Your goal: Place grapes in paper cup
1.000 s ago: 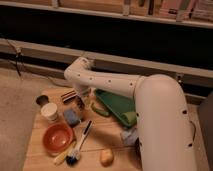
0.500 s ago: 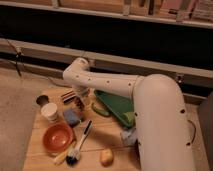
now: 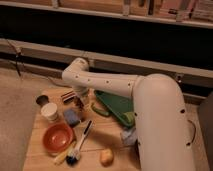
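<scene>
Small dark roundish grapes (image 3: pixel 42 99) just beside white paper cup (image 3: pixel 50 111), end effector (image 3: pixel 79 103) near striped bar (image 3: pixel 67 96), grip unclear

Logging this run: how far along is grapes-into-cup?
Done: nothing visible. The grapes lie on the table just behind the paper cup, not in it. In hand: the gripper hangs by the striped bar, away from the grapes. Left: reach the grapes, pick them up, drop them in the cup.
</scene>
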### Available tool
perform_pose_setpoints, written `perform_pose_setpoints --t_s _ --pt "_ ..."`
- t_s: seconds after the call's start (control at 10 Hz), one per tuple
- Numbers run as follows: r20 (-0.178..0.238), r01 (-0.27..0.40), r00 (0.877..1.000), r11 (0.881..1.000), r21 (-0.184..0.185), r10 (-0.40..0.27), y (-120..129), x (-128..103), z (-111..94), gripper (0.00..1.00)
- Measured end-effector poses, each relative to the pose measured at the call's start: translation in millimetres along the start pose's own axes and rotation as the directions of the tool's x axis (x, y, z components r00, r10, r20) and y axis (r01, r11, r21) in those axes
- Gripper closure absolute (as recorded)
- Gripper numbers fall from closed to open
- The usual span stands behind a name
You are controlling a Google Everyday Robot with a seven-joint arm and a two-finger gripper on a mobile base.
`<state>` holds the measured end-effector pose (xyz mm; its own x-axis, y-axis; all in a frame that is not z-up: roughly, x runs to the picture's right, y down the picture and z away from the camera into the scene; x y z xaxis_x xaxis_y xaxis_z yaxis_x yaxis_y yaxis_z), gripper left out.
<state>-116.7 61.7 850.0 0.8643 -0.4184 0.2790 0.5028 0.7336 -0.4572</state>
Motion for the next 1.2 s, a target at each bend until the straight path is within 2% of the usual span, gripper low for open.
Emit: perform_pose_setpoints --t_s 0.1,0.2,0.4,0.7,0.9,1.2 --pt "0.0 -0.002 1.0 1.0 -0.001 0.002 -2.1 -0.5 -1.6 0.97" --pt "0.005 0.002 1.0 1.0 -0.001 -0.002 -5.6 -2.7 -5.7 1.0" --pt "0.015 0.025 1.0 1.0 -0.001 -0.025 -19.8 -9.2 -14.2 1.0" --pt "0.04 0.048 0.998 0.999 0.0 -0.048 -45.0 -8.3 -12.6 1.0" --pt "0.075 0.069 0.995 0.997 0.016 -0.07 -68.5 -9.8 -14.1 1.0" --pt "0.103 0.122 0.987 0.992 0.043 -0.126 -104.1 -32.3 -23.1 1.0"
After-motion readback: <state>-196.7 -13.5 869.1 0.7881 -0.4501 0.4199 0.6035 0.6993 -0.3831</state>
